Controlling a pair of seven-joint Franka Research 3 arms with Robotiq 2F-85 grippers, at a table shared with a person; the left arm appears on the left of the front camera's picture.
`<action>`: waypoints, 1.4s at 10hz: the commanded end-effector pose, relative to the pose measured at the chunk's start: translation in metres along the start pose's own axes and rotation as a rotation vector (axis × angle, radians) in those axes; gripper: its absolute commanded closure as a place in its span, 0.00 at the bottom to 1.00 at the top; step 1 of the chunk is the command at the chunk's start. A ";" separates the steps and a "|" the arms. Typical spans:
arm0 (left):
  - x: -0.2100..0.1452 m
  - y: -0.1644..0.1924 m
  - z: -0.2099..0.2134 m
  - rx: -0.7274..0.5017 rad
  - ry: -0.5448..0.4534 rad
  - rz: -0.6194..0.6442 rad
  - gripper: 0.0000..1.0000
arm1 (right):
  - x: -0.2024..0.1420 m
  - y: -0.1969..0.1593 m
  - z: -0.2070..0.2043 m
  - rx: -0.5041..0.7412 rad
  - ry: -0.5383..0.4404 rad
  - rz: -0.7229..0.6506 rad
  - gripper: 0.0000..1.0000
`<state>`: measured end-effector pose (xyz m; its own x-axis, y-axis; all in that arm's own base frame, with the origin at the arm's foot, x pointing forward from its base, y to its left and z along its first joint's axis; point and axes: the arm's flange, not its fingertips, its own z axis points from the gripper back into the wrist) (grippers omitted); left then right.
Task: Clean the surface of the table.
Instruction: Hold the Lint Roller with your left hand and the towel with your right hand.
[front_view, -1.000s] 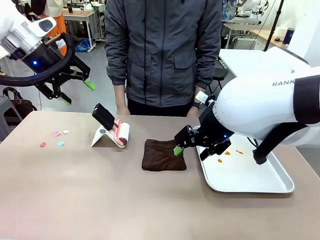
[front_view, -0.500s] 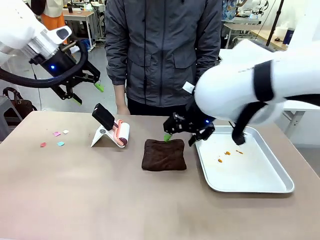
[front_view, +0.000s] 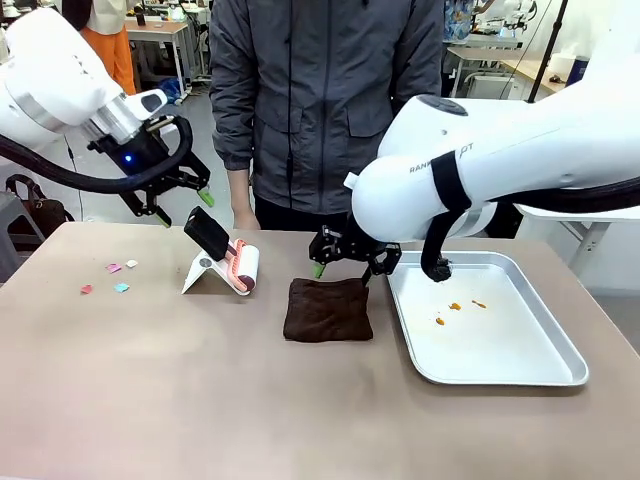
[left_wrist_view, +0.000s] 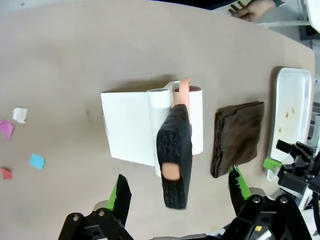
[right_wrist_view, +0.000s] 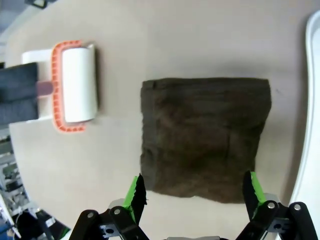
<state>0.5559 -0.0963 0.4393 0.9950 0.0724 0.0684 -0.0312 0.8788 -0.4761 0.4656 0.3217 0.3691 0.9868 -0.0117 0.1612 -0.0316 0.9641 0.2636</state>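
The brownish-tan table (front_view: 150, 380) carries several small coloured paper scraps (front_view: 112, 276) at its left. A lint roller (front_view: 232, 262) with a black handle leans on a white stand. A folded dark brown cloth (front_view: 328, 309) lies in the middle. My left gripper (front_view: 185, 205) hangs open above and just left of the roller; in the left wrist view the roller handle (left_wrist_view: 175, 160) sits between its fingers (left_wrist_view: 120, 194), lower down. My right gripper (front_view: 342, 270) is open over the cloth's far edge, with the cloth (right_wrist_view: 205, 135) below its fingertips (right_wrist_view: 136, 192).
A silver metal tray (front_view: 540, 372) with a few orange crumbs sits at the right, next to the cloth. A person in a grey jacket (front_view: 330, 100) stands at the far edge, one hand (left_wrist_view: 250, 9) near the table's rim.
My left gripper has swung right and down toward the lint roller. My right gripper has moved left from the tray's edge to the cloth's far edge. Both stay open.
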 end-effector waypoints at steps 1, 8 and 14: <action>0.007 -0.005 -0.008 -0.018 0.020 -0.027 0.00 | 0.014 0.013 -0.016 -0.092 -0.008 -0.033 0.00; 0.012 -0.010 -0.025 0.028 0.065 -0.040 0.00 | 0.029 0.003 -0.055 -0.236 0.013 -0.057 0.00; 0.010 -0.010 -0.028 0.032 0.063 -0.044 0.00 | 0.031 0.000 -0.058 -0.246 0.035 -0.073 0.00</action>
<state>0.5672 -0.1174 0.4185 0.9992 0.0111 0.0384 0.0081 0.8846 -0.4664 0.5008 0.3289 0.3180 0.9920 -0.0467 0.1177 0.0407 0.9978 0.0525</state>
